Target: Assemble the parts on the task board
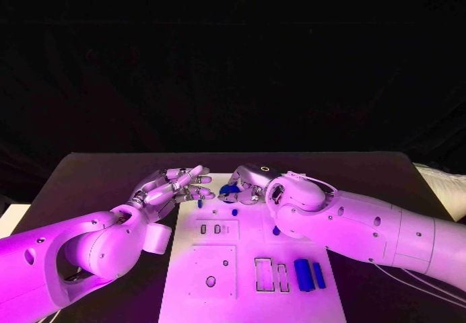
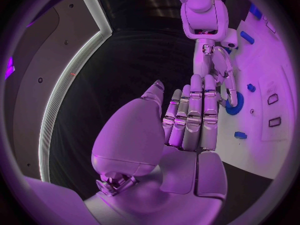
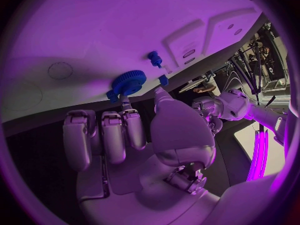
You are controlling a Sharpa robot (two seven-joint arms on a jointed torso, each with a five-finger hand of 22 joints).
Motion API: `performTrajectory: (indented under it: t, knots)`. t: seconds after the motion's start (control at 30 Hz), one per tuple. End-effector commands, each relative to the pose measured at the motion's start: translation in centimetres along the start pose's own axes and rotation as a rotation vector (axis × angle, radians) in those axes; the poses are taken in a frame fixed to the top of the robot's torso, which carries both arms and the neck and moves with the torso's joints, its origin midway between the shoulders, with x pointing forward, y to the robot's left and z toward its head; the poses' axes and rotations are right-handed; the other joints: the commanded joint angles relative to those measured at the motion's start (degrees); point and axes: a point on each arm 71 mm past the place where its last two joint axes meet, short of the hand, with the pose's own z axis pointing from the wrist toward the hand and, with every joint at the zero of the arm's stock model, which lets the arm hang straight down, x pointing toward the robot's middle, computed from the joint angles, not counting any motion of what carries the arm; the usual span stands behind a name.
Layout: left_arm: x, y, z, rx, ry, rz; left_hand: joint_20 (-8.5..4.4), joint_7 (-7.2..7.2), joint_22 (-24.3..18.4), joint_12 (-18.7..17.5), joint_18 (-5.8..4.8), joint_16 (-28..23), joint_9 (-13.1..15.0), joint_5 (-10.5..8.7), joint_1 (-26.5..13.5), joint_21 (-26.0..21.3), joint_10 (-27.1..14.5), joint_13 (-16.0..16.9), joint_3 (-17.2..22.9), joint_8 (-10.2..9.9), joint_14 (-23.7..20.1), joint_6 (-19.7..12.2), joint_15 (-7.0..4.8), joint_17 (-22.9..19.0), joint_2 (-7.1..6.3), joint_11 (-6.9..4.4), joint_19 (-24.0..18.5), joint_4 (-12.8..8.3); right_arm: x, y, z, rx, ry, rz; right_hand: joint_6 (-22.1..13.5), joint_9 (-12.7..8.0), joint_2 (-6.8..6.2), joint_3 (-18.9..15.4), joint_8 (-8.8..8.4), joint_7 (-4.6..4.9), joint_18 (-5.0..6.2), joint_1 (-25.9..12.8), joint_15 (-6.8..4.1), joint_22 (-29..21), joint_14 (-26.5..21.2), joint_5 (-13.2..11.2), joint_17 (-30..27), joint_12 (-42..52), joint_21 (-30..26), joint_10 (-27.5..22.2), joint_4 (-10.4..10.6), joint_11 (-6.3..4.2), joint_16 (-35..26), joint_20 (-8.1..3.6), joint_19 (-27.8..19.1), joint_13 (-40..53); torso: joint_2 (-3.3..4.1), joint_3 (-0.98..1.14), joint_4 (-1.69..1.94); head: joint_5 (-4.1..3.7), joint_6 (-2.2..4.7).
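Note:
The white task board [image 1: 248, 269] lies in the middle of the table. A blue gear [image 3: 130, 81] lies at the board's far end, and my right hand [image 1: 250, 180] hovers right over it, opening. The gear [image 2: 235, 105] and the right hand [image 2: 215, 72] are also in the left wrist view. My left hand [image 1: 175, 185] hovers at the board's far left corner, fingers [image 2: 190, 112] straight and together, holding nothing. A small blue peg [image 3: 154, 58] and another blue piece [image 3: 163, 79] sit close by the gear.
Two blue bars [image 1: 309, 274] lie side by side at the board's near right, beside two narrow slots [image 1: 270, 276]. A small blue piece [image 1: 234, 211] stands mid-board and another [image 1: 276, 230] shows beside my right forearm. Black table [image 1: 97, 175] surrounds the board.

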Motion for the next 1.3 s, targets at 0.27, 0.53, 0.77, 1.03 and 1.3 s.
performTrajectory:
  t: [0.27, 0.53, 0.77, 1.03, 1.3]
  knots:
    - [0.1, -0.1, 0.0, 0.003, 0.011, -0.006, 0.06, 0.12, -0.1, -0.5, 0.65, -0.4, -0.1, -0.12, 0.3, -0.4, 0.0, -0.1, -0.1, -0.3, -0.3, 0.1, 0.03, 0.1, -0.02, 0.23, 0.1, -0.5, -0.2, -0.6, -0.8, -0.034, -0.078, 0.045, 0.4, 0.1, -0.12, -1.1, -0.15, 0.09, -0.97, 6.9, -0.21, 7.8, 5.8, -1.2, 14.1, 0.4, 0.5, 3.2, -1.9, -0.28, 0.4, -0.14, 2.8, 10.9, -0.03, -0.02, -0.08, -0.18, 0.24]
    - [-0.3, -0.2, -0.1, 0.006, 0.005, -0.003, 0.07, 0.12, -0.1, -0.5, 0.65, -0.4, -0.1, -0.11, 0.3, -0.4, 0.0, -0.1, 0.0, -0.4, -0.3, 0.1, 0.03, 0.1, 0.02, 0.24, 0.1, -0.5, -1.3, -2.4, -2.9, -0.144, -0.135, 0.197, -0.1, 0.0, 0.58, 0.6, -0.20, 0.26, -0.94, 12.8, -0.11, 7.7, 5.6, -2.8, 13.6, -0.6, 0.4, 2.8, -4.8, -0.17, 0.1, -0.02, 2.8, 10.3, -0.23, 0.07, -0.26, -0.21, 0.36]
    - [-0.5, -0.1, 0.0, 0.007, 0.000, -0.002, 0.07, 0.12, -0.1, -0.5, 0.65, -0.4, -0.1, -0.11, 0.4, -0.4, 0.0, -0.1, 0.0, -0.4, -0.3, 0.0, 0.03, 0.2, 0.05, 0.24, 0.1, -0.5, -2.8, -6.8, -6.7, -0.103, -0.150, 0.354, 1.0, 0.3, 0.30, 1.1, 0.09, 0.14, -1.02, 15.1, -0.09, 8.1, 5.8, -2.4, 14.2, -0.4, 0.6, 2.9, -6.7, -0.25, 0.5, 0.03, 2.9, 10.5, -0.88, 0.25, -1.13, 0.42, 0.35]
    - [-0.6, 0.1, 0.3, 0.005, 0.004, -0.003, 0.07, 0.12, -0.2, -0.6, 0.66, -0.5, -0.1, -0.10, 0.4, -0.4, 0.0, -0.1, 0.0, -0.4, -0.3, 0.1, 0.03, 0.2, 0.09, 0.24, 0.1, -0.6, -3.7, -13.2, -11.1, 0.033, -0.167, 0.495, 1.8, 0.3, -0.90, 1.8, -0.06, -0.04, -1.03, 18.5, -0.39, 8.1, 5.7, -1.2, 13.8, -0.4, 0.6, 2.9, -10.2, -0.52, 0.2, -0.27, 2.9, 10.5, -1.67, 0.48, -2.03, 0.79, 0.31]
    - [-0.6, 0.4, 0.6, 0.003, 0.006, -0.005, 0.08, 0.12, -0.2, -0.6, 0.66, -0.5, -0.1, -0.09, 0.5, -0.4, 0.0, -0.1, 0.1, -0.4, -0.3, 0.1, 0.04, 0.2, 0.14, 0.24, 0.1, -0.7, -2.8, -16.7, -12.7, 0.117, -0.158, 0.472, 1.0, 0.1, -2.02, 1.7, -0.41, 0.17, -1.03, 19.5, -0.31, 8.1, 5.7, -0.8, 13.8, -0.3, 0.6, 2.9, -11.9, -0.37, 0.2, -0.24, 2.9, 10.5, -2.01, 0.77, -2.24, -0.23, 0.23]
